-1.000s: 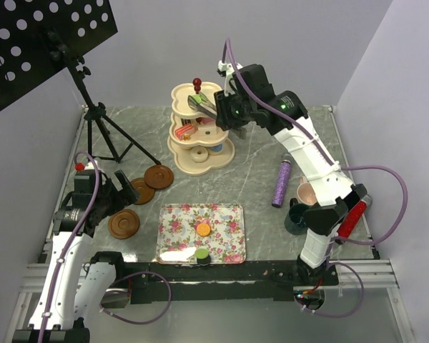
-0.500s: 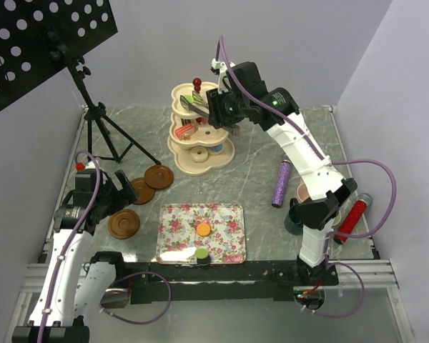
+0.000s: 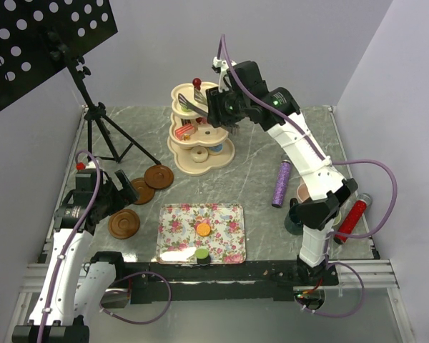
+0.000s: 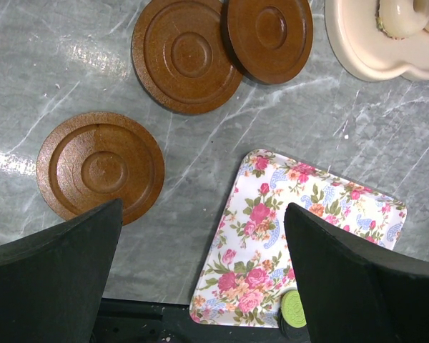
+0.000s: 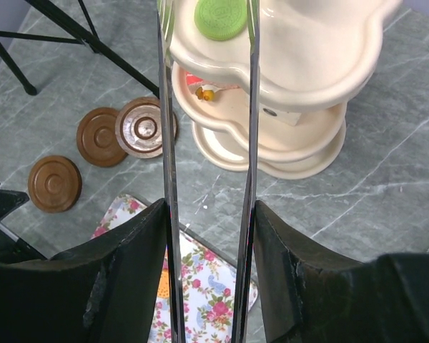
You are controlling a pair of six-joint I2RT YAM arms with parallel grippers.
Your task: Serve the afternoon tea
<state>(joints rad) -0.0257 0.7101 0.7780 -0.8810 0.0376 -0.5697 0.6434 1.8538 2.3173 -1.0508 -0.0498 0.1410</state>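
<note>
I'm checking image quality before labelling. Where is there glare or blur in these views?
Top view: a white glare patch on the floral tray's near left corner. Left wrist view: sharp, with sheen on the marble table. Right wrist view: the green macaron and the stand look slightly soft.

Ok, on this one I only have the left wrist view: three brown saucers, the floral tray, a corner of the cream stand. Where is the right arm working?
Observer: The right gripper is up at the top tier of the cream stand, its long tongs either side of a green macaron.
Operator: Is anything in the middle of the tray?
Observer: Yes, an orange macaron lies near the middle of the floral tray.
Operator: And the mugs?
Observer: A pink mug and a dark teal mug stand by the right arm's base, next to the purple microphone.
</note>
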